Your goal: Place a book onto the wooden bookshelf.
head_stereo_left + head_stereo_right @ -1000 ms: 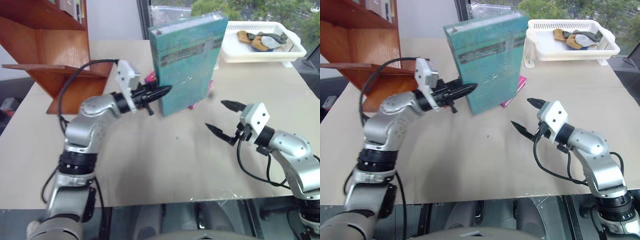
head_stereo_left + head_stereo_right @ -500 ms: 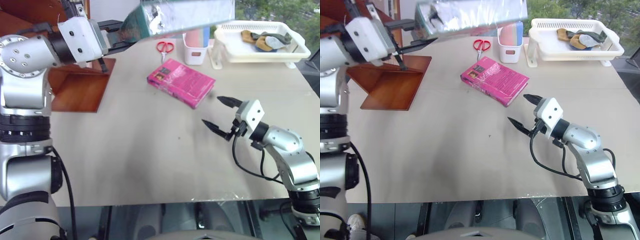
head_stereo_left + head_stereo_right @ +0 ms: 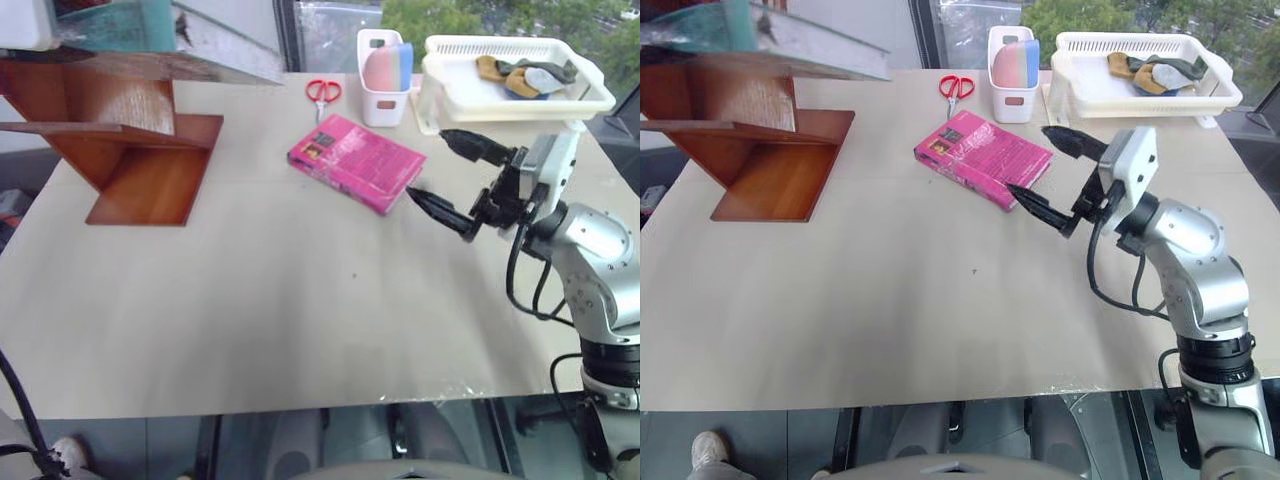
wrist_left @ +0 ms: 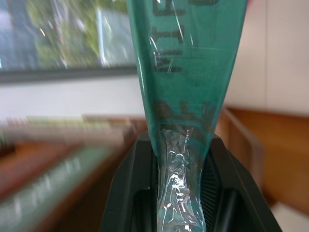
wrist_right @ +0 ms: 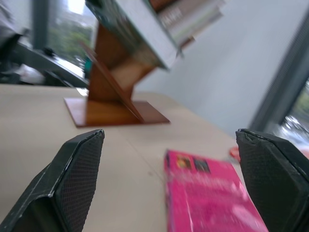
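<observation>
The left gripper (image 4: 181, 203) clamps the teal book (image 4: 186, 72) by its plastic-wrapped edge, holding it in front of the wooden bookshelf (image 3: 130, 140). The right gripper (image 3: 450, 180) is raised above the table (image 3: 300, 320), fingers spread wide and empty, beside the pink book (image 3: 357, 163).

Dark lettering on book (image 4: 186, 72) cover, blurred; no text legible.

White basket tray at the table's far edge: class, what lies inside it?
Inside the white basket tray lies a heap of tan and grey items; its walls cover their lower parts, so what they are stays unclear.
</observation>
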